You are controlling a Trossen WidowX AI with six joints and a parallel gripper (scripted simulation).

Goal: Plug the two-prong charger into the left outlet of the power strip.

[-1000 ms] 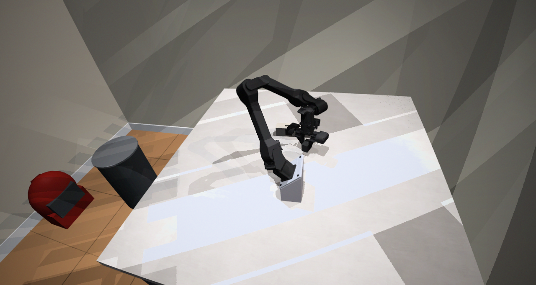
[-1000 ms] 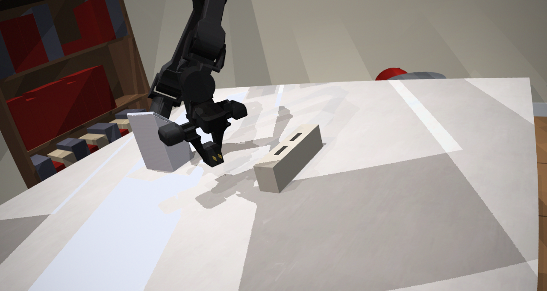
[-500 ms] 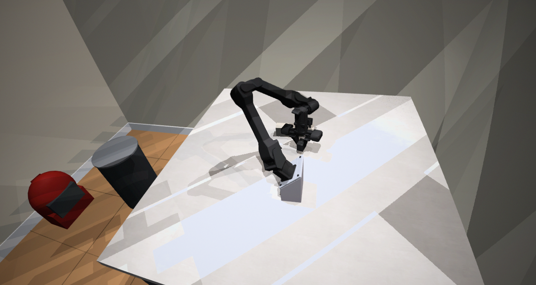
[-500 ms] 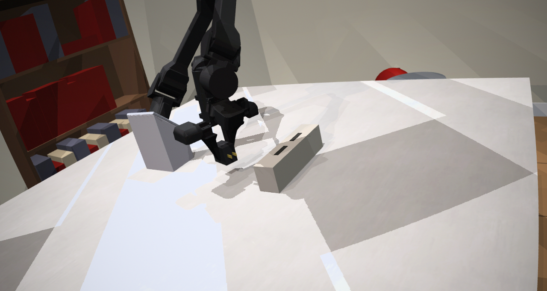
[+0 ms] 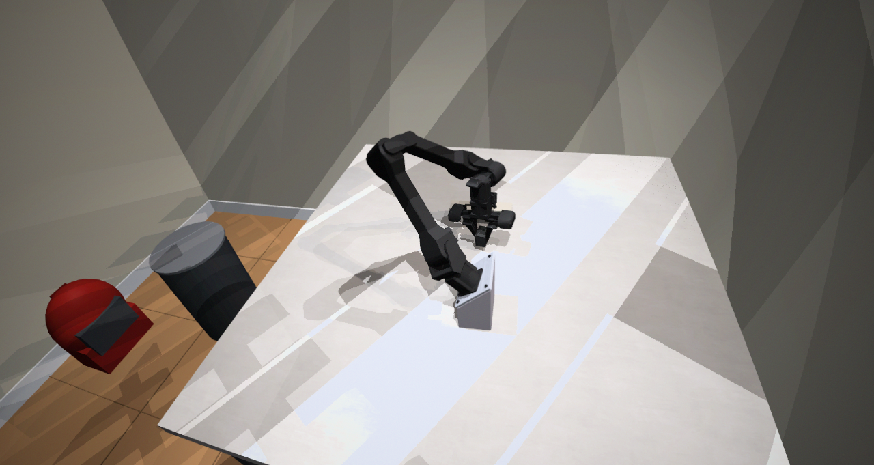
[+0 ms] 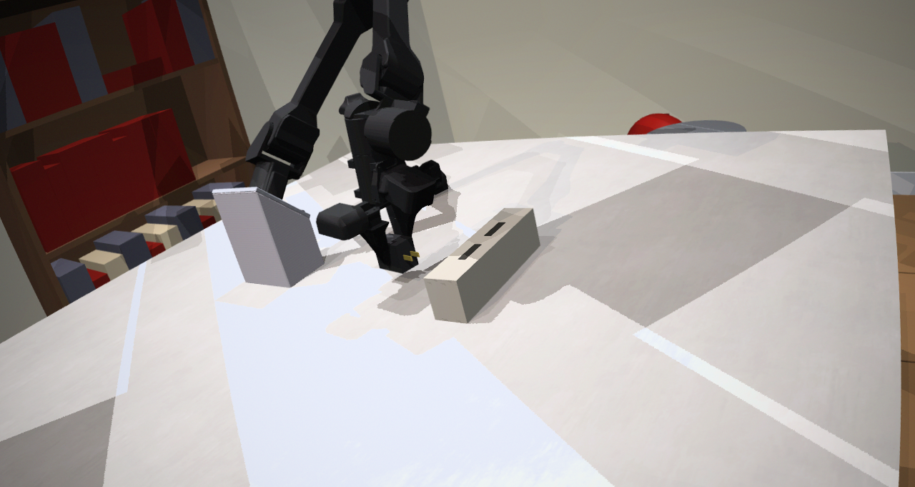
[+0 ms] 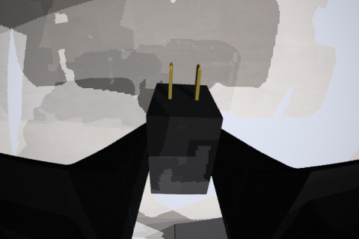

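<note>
My gripper point(image 7: 179, 128) is clenched on the black charger point(image 7: 184, 140), prongs point(image 7: 197, 82) pointing toward the frame's top. In the exterior view it hangs just left of the power strip point(image 6: 482, 263), seemingly not touching.

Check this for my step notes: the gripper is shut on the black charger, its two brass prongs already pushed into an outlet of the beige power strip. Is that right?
Not quite. The gripper is shut on the black charger, but its two brass prongs are bare and outside any outlet. The exterior view shows the charger beside the beige power strip, near its end, both outlets open.
</note>
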